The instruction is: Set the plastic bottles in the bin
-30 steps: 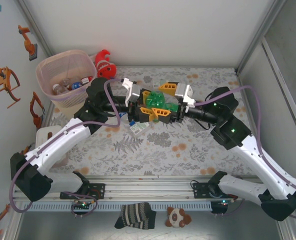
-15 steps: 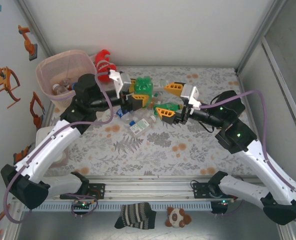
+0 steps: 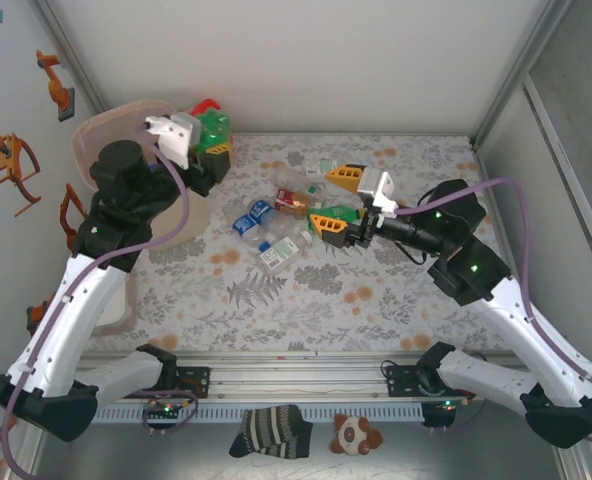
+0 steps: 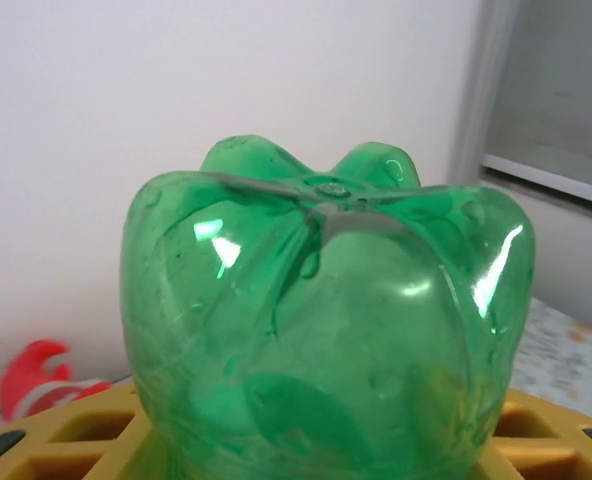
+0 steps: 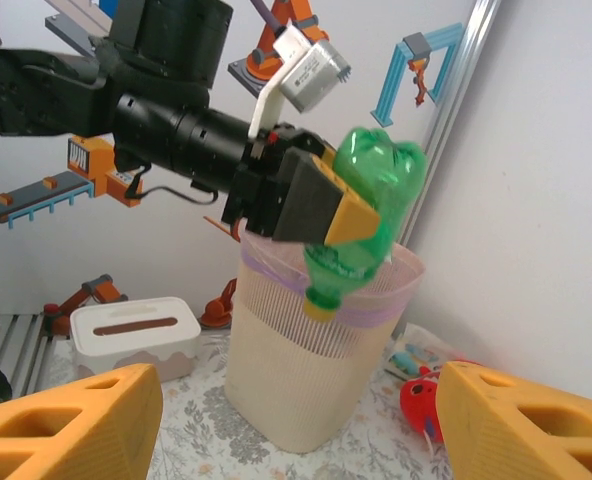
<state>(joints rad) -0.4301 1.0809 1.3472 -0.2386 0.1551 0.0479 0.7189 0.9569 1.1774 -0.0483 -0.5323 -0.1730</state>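
Top view: the left gripper (image 3: 204,152) is clamped on a green bottle (image 3: 214,128), held high just beside the bin (image 3: 84,135) and over the red plush (image 3: 208,104). It does not look to be above the opening yet. The arm hides what the bin holds. A heap of bottles (image 3: 276,215) lies on the table (image 3: 426,330), so most of the job seems left. The right gripper (image 3: 338,200) hovers at the heap's right edge, jaws apart and empty

Left wrist: the green bottle's lobed base faces the camera, seated between the yellow fingers (image 4: 66,440)

Right wrist: the green bottle hangs cap-down at the bin's rim, pinched across its middle. This gripper's own fingers stand wide with nothing between them. My read: a short shift over the opening and a release would bin this one, then the heap remains
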